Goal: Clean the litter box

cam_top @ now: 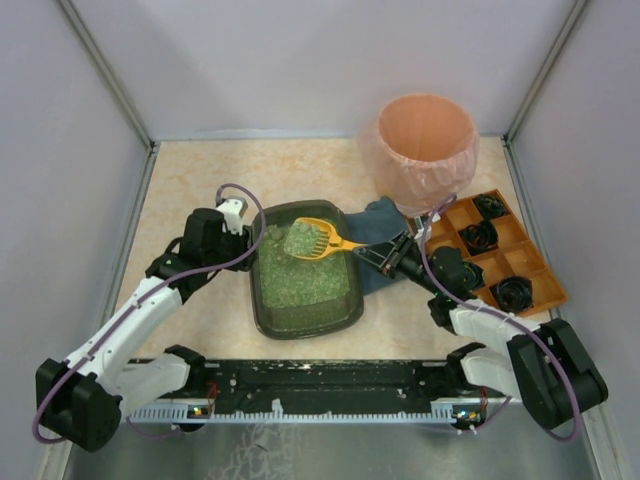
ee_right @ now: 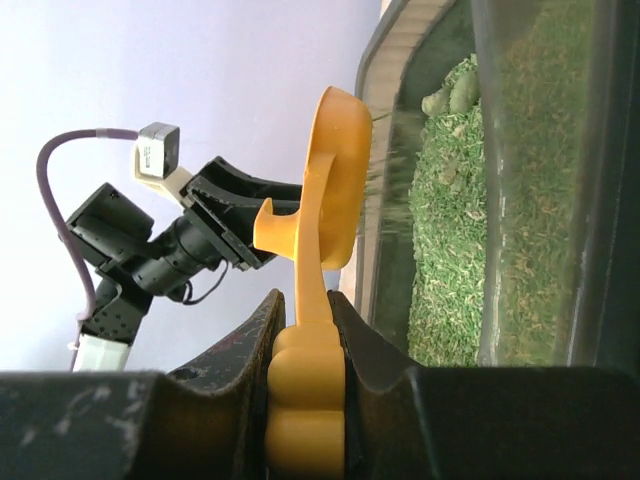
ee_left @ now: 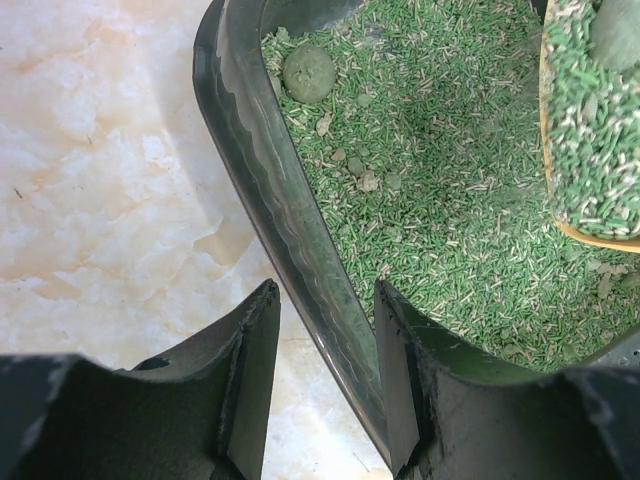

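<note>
Litter box mid-table between the two arms, a loaded scoop held above it.

The dark tray's long axis runs from the arms' side toward the far wall, with green litter spread across its floor and a round grey-green clump lying near its left wall. The left gripper straddles that left rim with its jaws parted, one finger inside the box and the other outside, a gap showing beside the outer one. The right gripper is clamped on the yellow scoop's handle. The handle points right and the litter-filled head sits over the far half of the box. A blue cloth lies just beside the box's right side. Beyond it are a pink-lined round bin and an orange compartmented tray.
</note>
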